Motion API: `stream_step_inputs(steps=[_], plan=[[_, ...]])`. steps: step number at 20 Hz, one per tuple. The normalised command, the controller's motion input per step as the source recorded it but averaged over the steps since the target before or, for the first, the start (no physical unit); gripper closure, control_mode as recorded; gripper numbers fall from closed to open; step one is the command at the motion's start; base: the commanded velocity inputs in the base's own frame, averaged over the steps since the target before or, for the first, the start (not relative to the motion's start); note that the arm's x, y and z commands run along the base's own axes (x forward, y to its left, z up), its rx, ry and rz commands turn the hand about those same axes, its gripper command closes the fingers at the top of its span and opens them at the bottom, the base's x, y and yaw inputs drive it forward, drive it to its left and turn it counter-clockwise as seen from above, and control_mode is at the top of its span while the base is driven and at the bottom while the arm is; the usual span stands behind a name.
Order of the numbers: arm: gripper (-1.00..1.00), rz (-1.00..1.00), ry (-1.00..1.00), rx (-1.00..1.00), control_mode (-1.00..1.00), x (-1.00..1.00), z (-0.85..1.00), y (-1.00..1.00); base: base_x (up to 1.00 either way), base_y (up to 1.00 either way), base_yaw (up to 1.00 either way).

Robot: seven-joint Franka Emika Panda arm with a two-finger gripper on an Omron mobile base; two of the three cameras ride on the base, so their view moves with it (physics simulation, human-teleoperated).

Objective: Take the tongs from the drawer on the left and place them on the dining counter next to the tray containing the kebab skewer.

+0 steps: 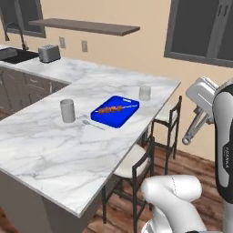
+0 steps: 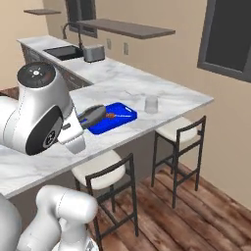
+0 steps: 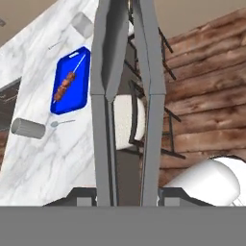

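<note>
Tongs [image 3: 126, 96] sat clamped in the gripper [image 3: 126, 194]; placing well meant lowering them flat onto the dining counter [image 1: 54, 150] beside the tray [image 1: 119, 119].

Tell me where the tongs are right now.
The tongs are clamped in the gripper, standing up the middle of the hand view, held off the dining counter above the stools, right of the tray.

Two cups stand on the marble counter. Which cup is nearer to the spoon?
The grey cup, standing left of the blue tray, with the spoon just beside it. The other, paler cup stands beyond the tray's far end.
</note>
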Motion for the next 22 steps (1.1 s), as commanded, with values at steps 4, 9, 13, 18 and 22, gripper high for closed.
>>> stream_step_inputs(steps=[4,9,13,18,22], plan=[[1.00,0.00,0.00,0.00,1.00,0.00,0.00,0.00,0.23,-0.50,0.71],[1.00,0.00,0.00,0.00,1.00,0.00,0.00,0.00,0.36,-0.78,0.55],[1.00,0.00,0.00,0.00,1.00,0.00,0.00,0.00,0.39,-0.25,0.25],[1.00,0.00,0.00,0.00,1.00,0.00,0.00,0.00,0.52,0.79,0.10],[1.00,0.00,0.00,0.00,1.00,0.00,0.00,0.00,0.03,0.00,0.13]])
